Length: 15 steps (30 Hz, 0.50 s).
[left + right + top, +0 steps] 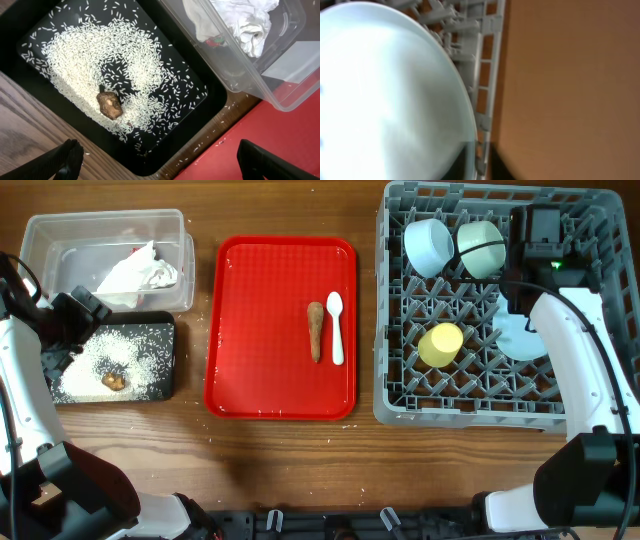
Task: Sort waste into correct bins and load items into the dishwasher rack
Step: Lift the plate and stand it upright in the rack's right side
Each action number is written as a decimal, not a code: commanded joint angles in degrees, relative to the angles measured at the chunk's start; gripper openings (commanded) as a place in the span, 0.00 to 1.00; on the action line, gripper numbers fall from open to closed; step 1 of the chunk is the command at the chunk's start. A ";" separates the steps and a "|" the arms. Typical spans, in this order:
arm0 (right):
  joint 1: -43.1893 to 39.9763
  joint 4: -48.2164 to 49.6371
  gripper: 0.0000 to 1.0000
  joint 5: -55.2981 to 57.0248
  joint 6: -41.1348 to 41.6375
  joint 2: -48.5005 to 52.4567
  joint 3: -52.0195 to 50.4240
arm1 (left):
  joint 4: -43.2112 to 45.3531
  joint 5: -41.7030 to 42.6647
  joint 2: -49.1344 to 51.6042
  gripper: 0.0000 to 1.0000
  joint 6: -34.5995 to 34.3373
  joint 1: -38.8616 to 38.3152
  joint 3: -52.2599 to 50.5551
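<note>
One grey rack (480, 395), one red tray (250, 330), one clear tub (60, 240) and one black tray (165, 380) sit on the brown wooden tabletop (280, 470). The left hand (165, 160) hangs over the rice (125, 65) in the black tray, fingers wide apart, empty. The right hand (520, 285) is by the one plate (525, 340) in the rack; I cannot tell if it grips. One blue bowl (429, 245), one green bowl (480, 245) and one cup (440, 343) sit there too.

We count one grey dishwasher rack (392, 380), two bowls, a pale blue bowl (430, 246) and a pale green bowl (481, 248), one yellow cup (440, 345) and one plate (522, 340). On the counter we count one red tray (250, 330), one white spoon (336, 327), one brown stick (316, 330), two bins, a clear tub (60, 255) and a black tray (166, 360), one white tissue (135, 272) and one brown lump (109, 104). The rice grains (100, 55) are too many for us to count.
</note>
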 commanded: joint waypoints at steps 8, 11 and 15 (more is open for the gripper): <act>0.15 -4.98 1.00 -31.91 18.95 -6.14 10.60 | -0.02 -0.13 -0.85 1.00 -0.31 0.37 0.74; 0.15 -6.78 1.00 -34.80 18.82 -11.17 13.33 | -0.02 -0.11 -0.85 1.00 -0.31 0.37 0.74; 0.15 -6.97 1.00 -43.32 18.67 -16.20 13.33 | 0.96 -0.13 -0.85 1.00 -0.31 0.37 0.74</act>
